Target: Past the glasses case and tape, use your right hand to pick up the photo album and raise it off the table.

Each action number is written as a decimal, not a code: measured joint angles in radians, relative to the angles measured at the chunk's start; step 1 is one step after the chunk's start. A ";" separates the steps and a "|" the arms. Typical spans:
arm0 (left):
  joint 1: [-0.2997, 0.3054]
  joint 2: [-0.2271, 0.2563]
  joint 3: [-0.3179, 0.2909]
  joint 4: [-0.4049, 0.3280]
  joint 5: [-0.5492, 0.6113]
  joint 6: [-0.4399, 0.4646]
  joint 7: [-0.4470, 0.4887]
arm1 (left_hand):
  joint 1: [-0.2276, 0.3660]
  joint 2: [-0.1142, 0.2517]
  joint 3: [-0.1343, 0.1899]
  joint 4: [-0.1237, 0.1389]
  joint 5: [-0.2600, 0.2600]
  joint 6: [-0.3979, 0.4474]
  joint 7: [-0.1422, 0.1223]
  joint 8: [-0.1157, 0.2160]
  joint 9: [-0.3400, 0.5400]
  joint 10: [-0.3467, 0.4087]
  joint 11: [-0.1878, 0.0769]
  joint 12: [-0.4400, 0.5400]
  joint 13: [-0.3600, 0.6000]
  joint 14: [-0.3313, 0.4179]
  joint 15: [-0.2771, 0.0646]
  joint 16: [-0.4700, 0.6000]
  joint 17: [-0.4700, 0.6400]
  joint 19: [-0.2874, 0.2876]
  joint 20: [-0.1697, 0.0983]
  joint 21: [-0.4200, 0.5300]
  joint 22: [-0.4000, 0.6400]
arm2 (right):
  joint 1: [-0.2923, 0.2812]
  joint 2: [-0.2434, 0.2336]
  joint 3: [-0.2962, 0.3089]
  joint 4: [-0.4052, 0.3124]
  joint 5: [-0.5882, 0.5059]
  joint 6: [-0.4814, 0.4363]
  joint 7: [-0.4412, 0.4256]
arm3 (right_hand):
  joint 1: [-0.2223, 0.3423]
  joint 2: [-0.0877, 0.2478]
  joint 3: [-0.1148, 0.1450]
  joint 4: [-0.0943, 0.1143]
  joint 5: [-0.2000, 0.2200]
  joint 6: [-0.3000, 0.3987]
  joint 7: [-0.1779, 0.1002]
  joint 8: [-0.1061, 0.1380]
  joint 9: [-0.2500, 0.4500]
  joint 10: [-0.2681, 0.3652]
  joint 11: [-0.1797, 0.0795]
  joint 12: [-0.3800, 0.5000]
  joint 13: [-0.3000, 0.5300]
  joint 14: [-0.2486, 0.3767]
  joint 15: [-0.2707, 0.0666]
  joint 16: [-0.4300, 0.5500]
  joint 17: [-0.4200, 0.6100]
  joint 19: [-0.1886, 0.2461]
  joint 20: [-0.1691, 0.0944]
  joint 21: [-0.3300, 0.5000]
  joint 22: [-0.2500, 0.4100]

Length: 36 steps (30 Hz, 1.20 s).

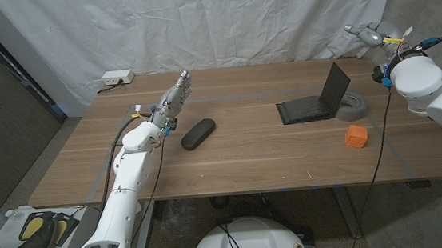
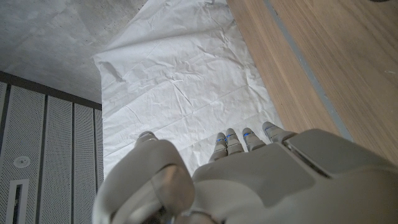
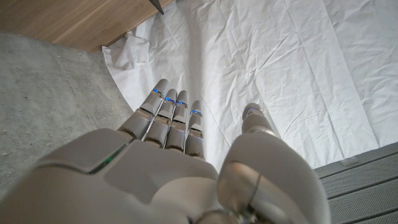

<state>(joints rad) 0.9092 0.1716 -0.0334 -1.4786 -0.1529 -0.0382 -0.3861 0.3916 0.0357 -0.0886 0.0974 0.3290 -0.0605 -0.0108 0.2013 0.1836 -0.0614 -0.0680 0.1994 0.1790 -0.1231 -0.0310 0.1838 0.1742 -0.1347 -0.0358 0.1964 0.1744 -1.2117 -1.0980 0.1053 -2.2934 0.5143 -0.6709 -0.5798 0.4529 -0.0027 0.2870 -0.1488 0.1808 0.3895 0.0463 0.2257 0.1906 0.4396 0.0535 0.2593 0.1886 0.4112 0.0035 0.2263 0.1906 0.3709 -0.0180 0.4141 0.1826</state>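
Note:
The black photo album [image 1: 314, 104] stands half open like a book on the table's right side, one cover flat and the other tilted up. A grey tape roll [image 1: 354, 106] lies right behind it, touching or nearly so. The black glasses case [image 1: 198, 133] lies near the middle left. My right hand [image 1: 364, 34] hangs in the air beyond the far right corner, above and behind the album, fingers straight and apart, holding nothing [image 3: 180, 155]. My left hand [image 1: 174, 98] hovers just past the glasses case with its fingers stretched out and nothing in it [image 2: 249, 174].
An orange cube [image 1: 356, 135] sits in front of the tape, near the right edge. A white power strip [image 1: 117, 78] lies at the far left corner. A white cloth backdrop [image 1: 220, 20] hangs behind the wooden table [image 1: 248, 158].

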 measured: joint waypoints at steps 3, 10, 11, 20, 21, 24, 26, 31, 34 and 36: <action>0.003 0.001 0.002 -0.007 0.000 0.002 0.000 | 0.000 0.000 -0.001 -0.001 0.000 0.000 0.000 0.000 0.000 0.000 0.000 0.000 0.000 0.000 0.000 0.000 0.000 0.000 0.000 0.000 0.000 | 0.014 -0.007 -0.005 -0.015 0.009 -0.037 -0.008 | 0.000 -0.011 -0.003 -0.003 0.000 0.007 0.007 0.000 0.000 0.016 0.002 0.004 0.000 0.007 0.000 0.000 0.000 0.011 -0.003 0.000 0.002; 0.008 0.001 0.003 -0.019 0.001 0.003 0.000 | 0.000 0.000 -0.001 -0.001 0.000 0.000 0.000 0.000 0.000 0.000 0.000 0.000 0.000 0.000 0.000 0.000 0.000 0.000 0.000 0.000 0.000 | 0.053 -0.022 -0.019 -0.031 0.038 -0.122 -0.015 | -0.005 -0.019 -0.007 -0.001 0.000 0.013 0.013 0.000 0.000 0.030 0.005 0.004 0.000 0.027 0.009 0.008 0.003 0.020 -0.002 0.000 0.002; 0.009 0.001 0.004 -0.022 0.001 0.003 -0.001 | 0.000 0.000 -0.003 0.001 0.000 0.000 0.000 0.000 0.000 0.000 0.000 0.000 0.000 0.000 0.000 0.000 0.000 0.000 0.000 0.000 0.000 | 0.073 -0.028 -0.027 -0.036 0.055 -0.161 -0.016 | -0.009 -0.023 -0.007 -0.001 0.000 0.013 0.013 0.000 0.000 0.034 0.001 0.010 0.000 0.029 0.007 0.008 0.003 0.020 -0.002 0.000 0.002; 0.012 -0.002 0.008 -0.025 0.002 0.000 0.000 | 0.000 0.000 -0.005 0.003 0.000 0.000 0.000 0.000 0.000 0.000 0.000 0.000 0.000 0.000 0.000 0.000 0.000 0.000 0.000 0.000 0.000 | 0.138 -0.047 -0.064 -0.044 0.095 -0.258 -0.018 | 0.001 -0.035 -0.011 -0.005 0.005 0.023 0.013 0.000 0.000 0.051 0.001 0.012 0.000 0.039 0.003 0.008 0.003 0.027 0.005 0.000 0.002; 0.012 -0.002 0.008 -0.025 0.002 0.000 0.000 | 0.000 0.000 -0.005 0.003 0.000 0.000 0.000 0.000 0.000 0.000 0.000 0.000 0.000 0.000 0.000 0.000 0.000 0.000 0.000 0.000 0.000 | 0.138 -0.047 -0.064 -0.044 0.095 -0.259 -0.018 | 0.002 -0.036 -0.011 -0.005 0.005 0.023 0.013 0.000 0.000 0.054 0.004 0.012 0.000 0.041 0.002 0.008 0.002 0.027 0.006 0.000 0.002; 0.012 -0.003 0.010 -0.024 0.001 -0.005 0.001 | 0.000 0.000 -0.005 0.003 0.000 0.000 0.000 0.000 0.000 0.000 0.000 0.000 0.000 0.000 0.000 0.000 0.000 0.000 0.000 0.000 0.000 | 0.175 -0.053 -0.090 -0.045 0.104 -0.286 -0.020 | 0.008 -0.042 -0.014 -0.008 0.005 0.035 0.024 0.000 0.000 0.065 0.015 0.012 0.000 0.052 0.008 0.008 0.000 0.038 0.008 0.000 0.001; 0.012 -0.004 0.011 -0.021 0.000 -0.008 0.001 | 0.000 0.000 -0.005 0.003 0.000 0.000 0.000 0.000 0.000 0.000 0.000 0.000 0.000 0.000 0.000 0.000 0.000 0.000 0.000 0.000 0.000 | 0.201 -0.056 -0.110 -0.045 0.112 -0.310 -0.020 | 0.015 -0.049 -0.015 -0.010 0.012 0.038 0.027 0.000 0.000 0.078 0.017 0.019 0.000 0.059 0.009 0.008 0.000 0.041 0.005 0.000 0.001; 0.010 -0.004 0.014 -0.017 0.000 -0.012 0.002 | 0.000 0.000 -0.005 0.003 0.000 0.000 0.000 0.000 0.000 -0.002 0.002 0.000 0.000 0.000 0.000 0.000 0.000 0.000 0.000 0.000 0.000 | 0.242 -0.058 -0.142 -0.045 0.121 -0.346 -0.021 | 0.015 -0.049 -0.015 -0.009 0.012 0.043 0.033 0.000 0.000 0.086 0.021 0.019 0.000 0.070 0.006 0.008 0.000 0.045 0.009 0.000 0.001; 0.010 -0.004 0.016 -0.015 -0.001 -0.014 0.001 | 0.000 0.000 -0.005 0.003 0.000 0.000 0.000 0.000 0.000 -0.004 0.004 0.000 0.000 0.000 0.000 0.000 0.000 0.000 0.000 0.000 0.000 | 0.256 -0.058 -0.154 -0.045 0.124 -0.370 -0.021 | 0.020 -0.054 -0.015 -0.009 0.012 0.047 0.036 0.000 0.000 0.093 0.022 0.019 0.000 0.079 0.004 0.010 0.000 0.055 0.006 0.000 0.001; 0.010 -0.004 0.016 -0.015 -0.002 -0.015 0.001 | 0.000 0.000 -0.005 0.003 0.000 0.000 0.000 0.000 0.000 -0.004 0.004 0.000 0.000 0.000 0.000 0.000 0.000 0.000 0.000 0.000 0.000 | 0.287 -0.058 -0.181 -0.043 0.125 -0.382 -0.021 | 0.020 -0.054 -0.015 -0.009 0.016 0.047 0.036 0.000 0.000 0.099 0.020 0.019 -0.002 0.090 0.003 0.016 0.000 0.062 0.005 0.000 0.001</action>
<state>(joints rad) 0.9189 0.1677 -0.0174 -1.4937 -0.1547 -0.0535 -0.3846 0.3920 0.0361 -0.0938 0.1004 0.3290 -0.0605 -0.0108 0.2013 0.1836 -0.0652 -0.0643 0.1995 0.1791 -0.1231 -0.0310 0.1838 0.1742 -0.1347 -0.0358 0.1964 0.1744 -0.9243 -1.1562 -0.0762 -2.3366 0.6398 -1.0530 -0.6006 0.4729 -0.0564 0.2717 -0.1583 0.1971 0.4362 0.0823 0.2255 0.1908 0.5386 0.0737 0.2788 0.1866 0.5014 0.0068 0.2420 0.1905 0.4334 -0.0126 0.4142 0.1839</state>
